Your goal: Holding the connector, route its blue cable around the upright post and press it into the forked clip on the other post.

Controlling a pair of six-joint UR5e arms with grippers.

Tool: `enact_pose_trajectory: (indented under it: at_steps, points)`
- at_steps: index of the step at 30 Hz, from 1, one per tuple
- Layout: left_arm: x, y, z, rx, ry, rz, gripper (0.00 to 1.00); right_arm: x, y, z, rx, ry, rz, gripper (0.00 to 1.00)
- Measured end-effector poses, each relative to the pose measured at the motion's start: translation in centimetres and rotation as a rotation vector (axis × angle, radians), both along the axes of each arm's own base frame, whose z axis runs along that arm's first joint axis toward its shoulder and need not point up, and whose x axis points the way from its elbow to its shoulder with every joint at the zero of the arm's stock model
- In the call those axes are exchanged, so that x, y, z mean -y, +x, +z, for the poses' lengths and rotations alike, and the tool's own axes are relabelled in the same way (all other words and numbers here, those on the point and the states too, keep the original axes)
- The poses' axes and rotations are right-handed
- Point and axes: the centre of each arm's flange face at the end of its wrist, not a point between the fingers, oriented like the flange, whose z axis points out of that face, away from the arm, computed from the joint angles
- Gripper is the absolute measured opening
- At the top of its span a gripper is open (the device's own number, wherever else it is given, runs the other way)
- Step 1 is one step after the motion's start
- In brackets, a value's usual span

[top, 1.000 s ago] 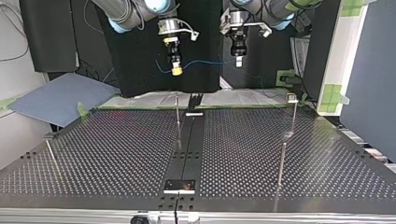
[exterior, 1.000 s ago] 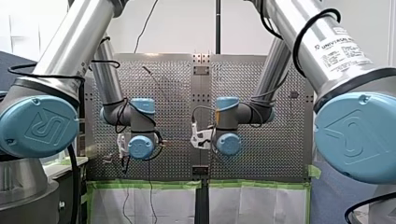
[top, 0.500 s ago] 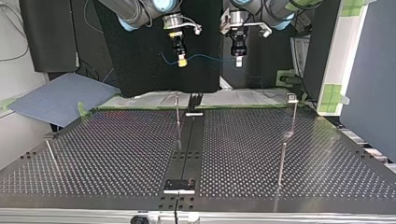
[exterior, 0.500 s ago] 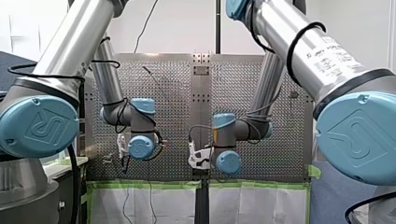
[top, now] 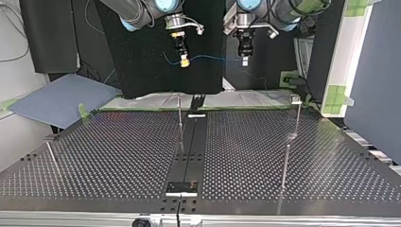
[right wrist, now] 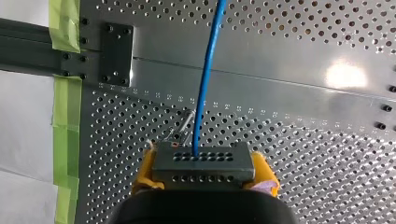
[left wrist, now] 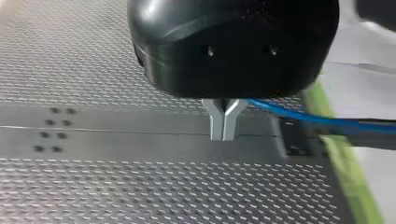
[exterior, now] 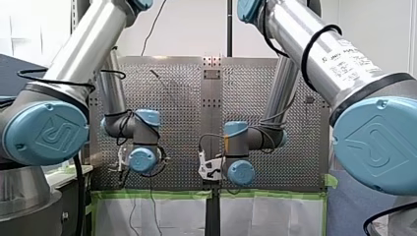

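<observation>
My right claw [top: 183,60] pinches the connector [right wrist: 203,163]; its blue cable [top: 215,57] runs level across the top view's upper middle to my left claw [top: 245,58], pressed together on it. The likely clip post [top: 297,111] stands upper right, nearer my left claw.

Light from overhead falls evenly on the desk [right wrist: 299,56], and in the right wrist view we see one hot patch of glare [right wrist: 344,74] on its bare metal. In the front view the white wall [exterior: 187,29] behind is bright, and long highlights run down our right arm [exterior: 324,49] and our left arm [exterior: 88,44]. In the top view the desk looks dark with a pale sheen, the backdrop [top: 142,56] behind it is nearly black, and a thin post [top: 179,116] mirrors faintly in the surface. In the left wrist view a soft highlight curves across the black housing [left wrist: 233,46] of our left end effector [left wrist: 223,135].
</observation>
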Motion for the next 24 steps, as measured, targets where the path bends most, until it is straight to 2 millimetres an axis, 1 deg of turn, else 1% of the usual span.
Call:
enact_pose_trajectory:
  at_steps: [10, 13, 18, 22, 24]
  points:
    - [-2.8, 1.2, -4.0, -0.112, 0.137, -0.015, 0.00, 0.0, 0.0, 0.0, 0.000, 0.000, 0.000, 0.00]
    - [-3.6, 1.7, -4.7, -0.132, 0.169, -0.021, 0.00, 0.0, 0.0, 0.0, 0.000, 0.000, 0.000, 0.00]
    - [-4.7, 2.7, -4.8, -0.144, 0.211, -0.029, 0.00, 0.0, 0.0, 0.0, 0.000, 0.001, 0.000, 0.00]
    - [-5.3, 4.3, -3.8, -0.130, 0.203, -0.033, 0.00, -0.6, 0.8, -0.8, 0.000, 0.025, -0.002, 0.00]
    - [-5.3, 4.6, -3.3, -0.125, 0.188, -0.036, 0.00, -1.1, 1.4, -1.4, 0.000, 0.044, -0.005, 0.00]
